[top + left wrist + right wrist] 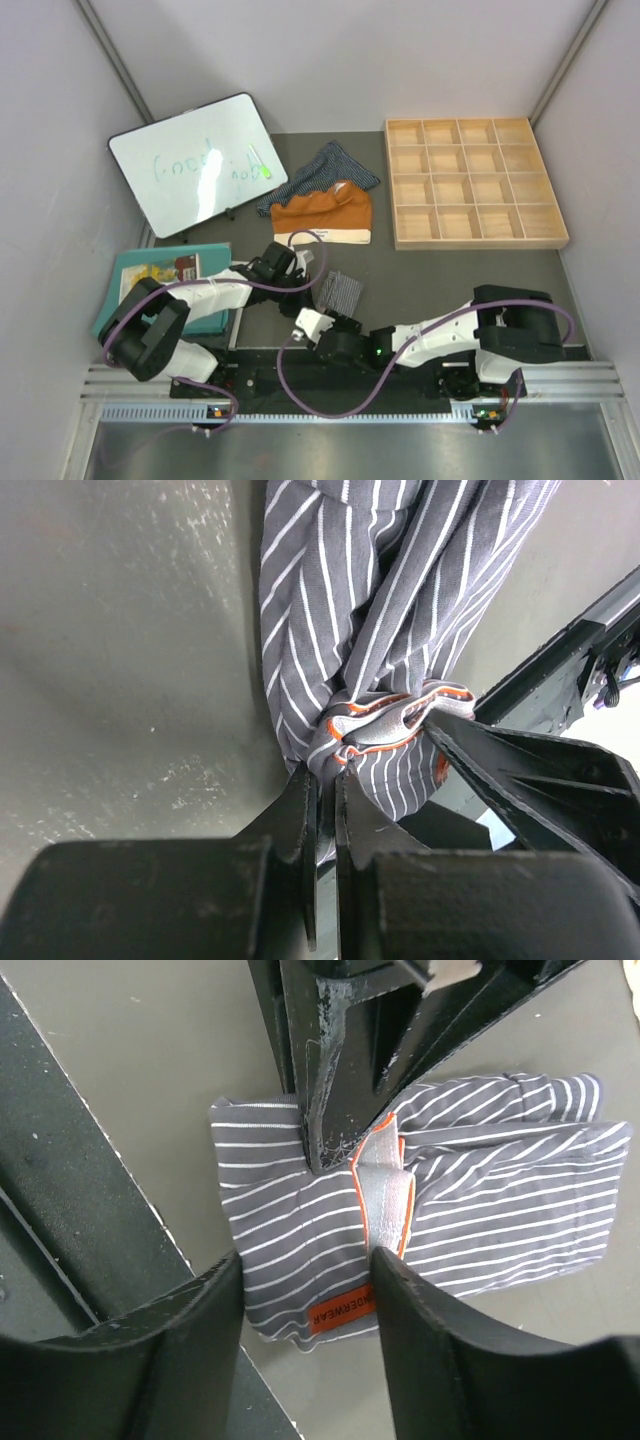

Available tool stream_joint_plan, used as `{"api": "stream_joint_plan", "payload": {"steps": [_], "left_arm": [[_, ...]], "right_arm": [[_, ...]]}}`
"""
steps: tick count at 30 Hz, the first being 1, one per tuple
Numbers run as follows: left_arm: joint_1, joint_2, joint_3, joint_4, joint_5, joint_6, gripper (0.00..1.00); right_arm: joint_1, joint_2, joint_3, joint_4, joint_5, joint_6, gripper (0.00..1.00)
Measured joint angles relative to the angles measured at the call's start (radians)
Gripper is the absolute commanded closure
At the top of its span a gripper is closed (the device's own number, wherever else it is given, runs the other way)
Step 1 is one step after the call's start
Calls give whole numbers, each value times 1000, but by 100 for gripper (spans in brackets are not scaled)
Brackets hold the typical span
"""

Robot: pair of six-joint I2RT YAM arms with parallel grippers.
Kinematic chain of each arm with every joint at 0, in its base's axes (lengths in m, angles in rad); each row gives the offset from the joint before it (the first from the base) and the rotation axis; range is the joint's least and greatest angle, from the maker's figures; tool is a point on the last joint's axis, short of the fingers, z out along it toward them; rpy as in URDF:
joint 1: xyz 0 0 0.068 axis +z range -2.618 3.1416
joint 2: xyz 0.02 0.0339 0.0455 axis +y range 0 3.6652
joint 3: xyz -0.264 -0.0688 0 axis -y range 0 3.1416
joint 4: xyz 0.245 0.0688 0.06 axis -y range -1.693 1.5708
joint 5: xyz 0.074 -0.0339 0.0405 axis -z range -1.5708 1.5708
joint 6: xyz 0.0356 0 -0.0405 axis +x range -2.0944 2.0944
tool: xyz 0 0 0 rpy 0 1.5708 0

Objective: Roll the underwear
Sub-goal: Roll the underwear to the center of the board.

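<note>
- The left pincer (326,790) is pinching the grey pinstriped pair (340,600), fingers pressed together on cloth just below the orange-edged waistband (385,720).
- The right pincer (305,1305) is hovering spread over the folded bundle, the waistband loop lying between its fingers and the rest of the cloth stretching beyond the tips on the surface (130,1050).
- Rolling well likely means holding that pinch firm while tucking the layers tight; a loose start unravels.
- Both arms are reaching low and inward, their pincers meeting over the cloth from opposite sides.
</note>
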Motion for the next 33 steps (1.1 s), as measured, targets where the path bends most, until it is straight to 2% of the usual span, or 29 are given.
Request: {"api": "stream_joint_plan", "payload": {"steps": [4, 5, 6, 7, 9, 10, 13, 19, 24, 33], "left_arm": [[0, 0, 0, 0, 4, 3, 98], [0, -2, 0, 0, 5, 2, 93], [1, -7, -2, 0, 4, 2, 83], [2, -14, -3, 0, 2, 2, 78], [5, -40, -9, -4, -4, -1, 64], [7, -60, -13, -10, -7, -1, 52], [10, -130, -16, -29, -16, -2, 39], [13, -314, -23, -82, -89, 6, 39], [16, -469, -80, -69, -118, 20, 45], [12, -545, -230, 167, -14, -15, 45]], "right_arm": [[-22, 6, 0, 6, -28, 1, 72], [-29, 6, 0, 8, -37, 1, 76], [-35, 6, 0, 11, -49, 4, 80], [-43, 3, 0, 15, -64, 8, 88], [-61, -6, 0, 18, -101, 18, 98], [-73, -13, 0, 19, -125, 26, 100], [-103, -34, -10, 26, -196, 49, 100], [-177, -79, -31, 31, -386, 115, 100], [-273, -129, -78, 59, -591, 186, 100], [-453, -134, -104, 92, -921, 307, 100]]}}
